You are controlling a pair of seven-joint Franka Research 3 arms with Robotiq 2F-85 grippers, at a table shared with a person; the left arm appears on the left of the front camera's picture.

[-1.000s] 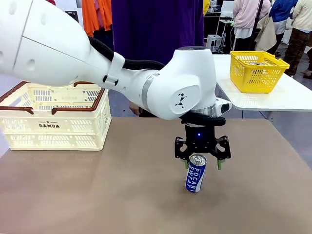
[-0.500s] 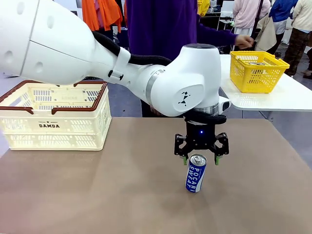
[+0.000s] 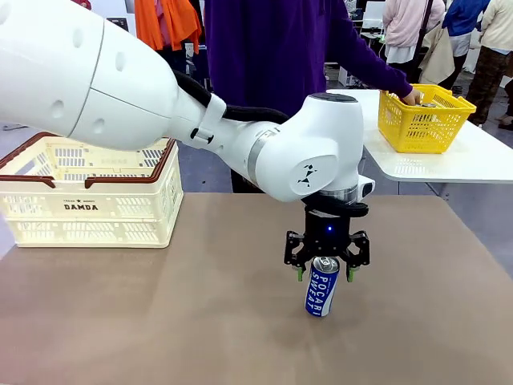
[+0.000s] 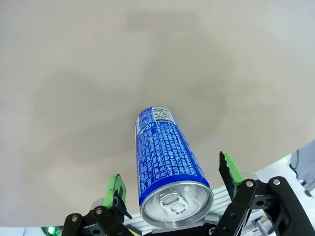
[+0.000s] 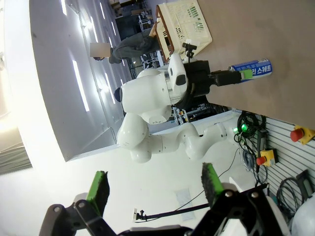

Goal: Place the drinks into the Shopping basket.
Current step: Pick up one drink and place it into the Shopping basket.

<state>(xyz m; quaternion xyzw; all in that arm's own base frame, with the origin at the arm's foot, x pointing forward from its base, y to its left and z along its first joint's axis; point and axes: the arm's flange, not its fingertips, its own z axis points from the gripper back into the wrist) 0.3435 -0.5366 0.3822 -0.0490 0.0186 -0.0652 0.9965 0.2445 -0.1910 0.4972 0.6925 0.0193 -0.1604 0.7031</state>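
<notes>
A brown table is lying under the left gripper and spreading to all sides of it. Beyond the gripper, at the far edge, a person in a purple top is standing and stretching one sleeve toward the gripper's far right. There a yellow basket is sitting on a white table, well apart from the gripper. Farther behind, other people are standing, and orange clothes are hanging to the gripper's far left.

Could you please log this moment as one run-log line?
left claw: open, straddling upright blue can | right claw: open, empty | blue can: on table, outside Shopping basket
</notes>
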